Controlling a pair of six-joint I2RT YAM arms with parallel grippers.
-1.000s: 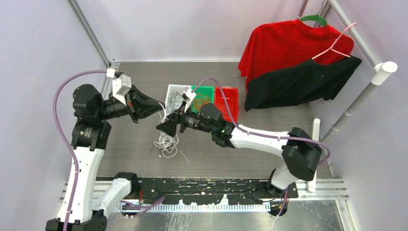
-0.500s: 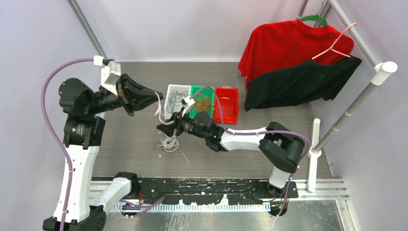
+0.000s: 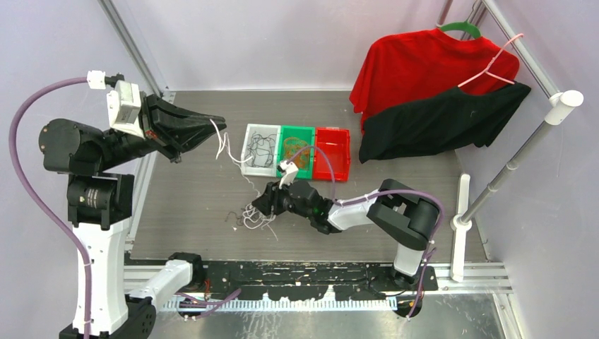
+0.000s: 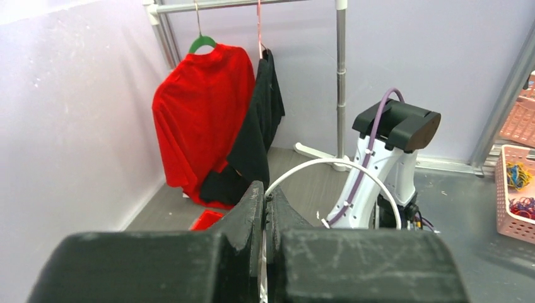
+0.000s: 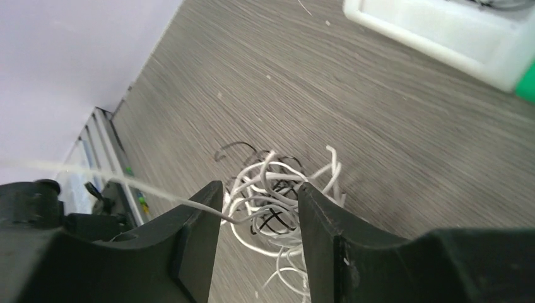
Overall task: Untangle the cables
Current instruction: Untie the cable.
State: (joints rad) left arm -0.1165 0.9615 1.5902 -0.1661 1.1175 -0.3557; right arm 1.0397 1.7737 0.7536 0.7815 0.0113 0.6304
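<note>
Bright, even, diffuse light fills the cell from overhead. The top view is sharp, with only faint soft shadows under the arms on the grey table (image 3: 191, 212). In the left wrist view the left claw (image 4: 265, 192) is a dark, soft-focused mass up close, the background crisp. In the right wrist view the right claw (image 5: 260, 196) blurs, the cables (image 5: 268, 180) look fairly sharp, and the white tray (image 5: 441, 31) is washed out.

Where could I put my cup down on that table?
Bare table behind the trays by the back wall, and left of the cable tangle. Crowded around the tangle: right pincer there, a white cable stretched to the left pincer.
</note>
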